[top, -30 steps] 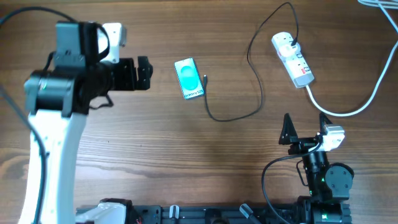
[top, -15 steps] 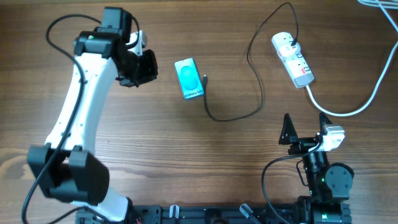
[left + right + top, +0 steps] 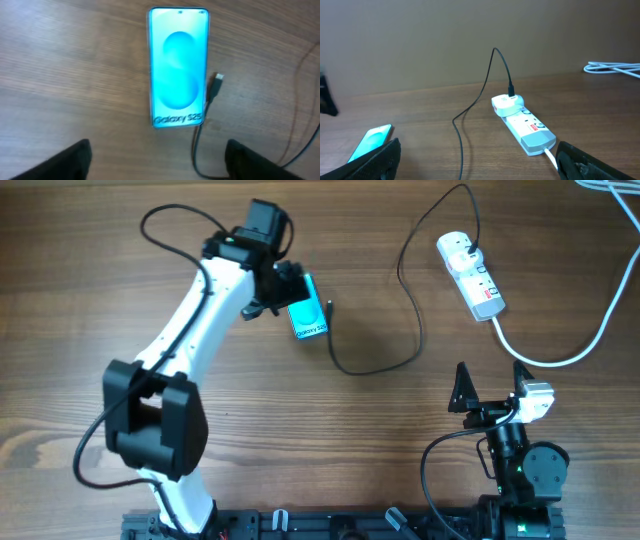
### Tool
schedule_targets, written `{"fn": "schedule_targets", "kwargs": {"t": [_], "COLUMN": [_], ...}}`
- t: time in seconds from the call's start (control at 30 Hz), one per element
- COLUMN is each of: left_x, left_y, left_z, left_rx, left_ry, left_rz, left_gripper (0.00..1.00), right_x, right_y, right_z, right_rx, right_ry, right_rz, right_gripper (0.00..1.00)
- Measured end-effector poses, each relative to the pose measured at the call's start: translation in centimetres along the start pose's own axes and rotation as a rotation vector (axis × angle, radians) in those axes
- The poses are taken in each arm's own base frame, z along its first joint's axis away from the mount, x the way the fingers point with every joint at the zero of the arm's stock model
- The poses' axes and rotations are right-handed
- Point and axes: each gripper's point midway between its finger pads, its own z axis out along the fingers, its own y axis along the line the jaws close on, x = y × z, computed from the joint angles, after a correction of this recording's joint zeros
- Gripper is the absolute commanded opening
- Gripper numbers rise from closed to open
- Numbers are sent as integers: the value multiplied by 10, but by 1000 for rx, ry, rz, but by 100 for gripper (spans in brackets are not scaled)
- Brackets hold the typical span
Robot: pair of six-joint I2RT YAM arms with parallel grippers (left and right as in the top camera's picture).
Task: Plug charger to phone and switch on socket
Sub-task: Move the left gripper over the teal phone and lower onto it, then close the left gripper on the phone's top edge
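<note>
The phone (image 3: 311, 320) lies flat on the wooden table with its cyan screen lit. In the left wrist view it (image 3: 179, 67) is straight ahead of my fingers. The charger's black plug tip (image 3: 218, 80) lies loose beside the phone's right edge, and its thin cable (image 3: 405, 290) loops back to an adapter in the socket (image 3: 472, 277). My left gripper (image 3: 290, 292) is open and empty, hovering over the phone's left end (image 3: 160, 165). My right gripper (image 3: 490, 380) is open and empty near the front edge, facing the socket (image 3: 526, 126) and the phone (image 3: 370, 142).
The socket's thick white cord (image 3: 570, 352) curves off the right side. Another white cord (image 3: 615, 67) lies at the far right corner. The left arm's white links (image 3: 190, 340) stretch across the left half of the table.
My left arm has swung to the right, from the far left of the table to above the phone. The right arm, phone and cable have not moved.
</note>
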Motion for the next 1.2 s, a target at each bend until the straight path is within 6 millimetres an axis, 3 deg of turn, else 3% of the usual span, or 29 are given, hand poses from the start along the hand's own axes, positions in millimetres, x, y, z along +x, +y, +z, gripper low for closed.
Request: {"fn": "schedule_targets", "kwargs": {"t": [0.27, 0.63, 0.93, 1.2], "left_x": [4, 2, 4, -1], "left_y": [-21, -26, -14, -18], "left_z": [40, 82, 107, 109], "left_rx": [-6, -47, -111, -98], "left_ry": [-2, -29, -18, -41], "left_rz": [44, 69, 69, 69], "left_gripper": [100, 97, 88, 80], "right_x": [0, 0, 0, 0], "right_y": [0, 0, 0, 0], "right_z": [0, 0, 0, 0], "right_rx": [0, 0, 0, 0], "right_ry": [0, 0, 0, 0], "right_rz": [0, 0, 0, 0], "right_gripper": [100, 100, 100, 100]}}
